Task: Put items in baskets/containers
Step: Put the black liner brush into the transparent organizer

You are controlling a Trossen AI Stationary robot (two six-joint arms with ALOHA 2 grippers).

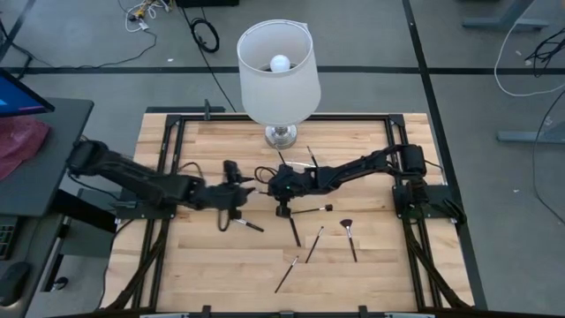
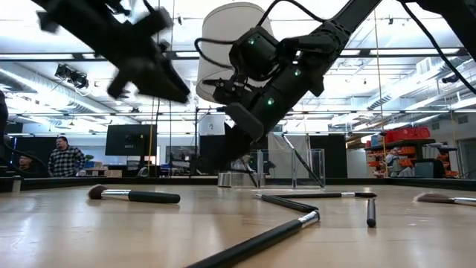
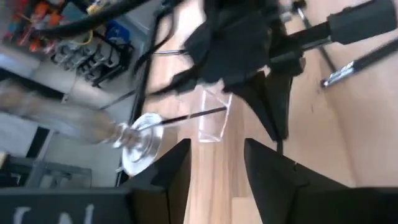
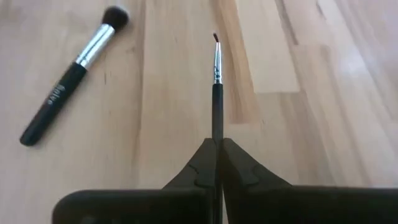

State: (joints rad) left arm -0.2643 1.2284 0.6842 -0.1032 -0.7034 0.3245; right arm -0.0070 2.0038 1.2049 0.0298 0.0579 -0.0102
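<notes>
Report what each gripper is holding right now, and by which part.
The right gripper is shut on a thin makeup brush, gripped partway along the handle, bristle tip pointing away. The left gripper is open and holds nothing.

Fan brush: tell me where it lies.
In the high view the fan brush lies on the table's right half, nearest the right arm's base, right of the other loose brushes.

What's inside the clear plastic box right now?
Two thin brushes poke out of the clear box, one handle leaning toward the lamp base. The right arm covers the box's far side, so other contents can't be judged.
</notes>
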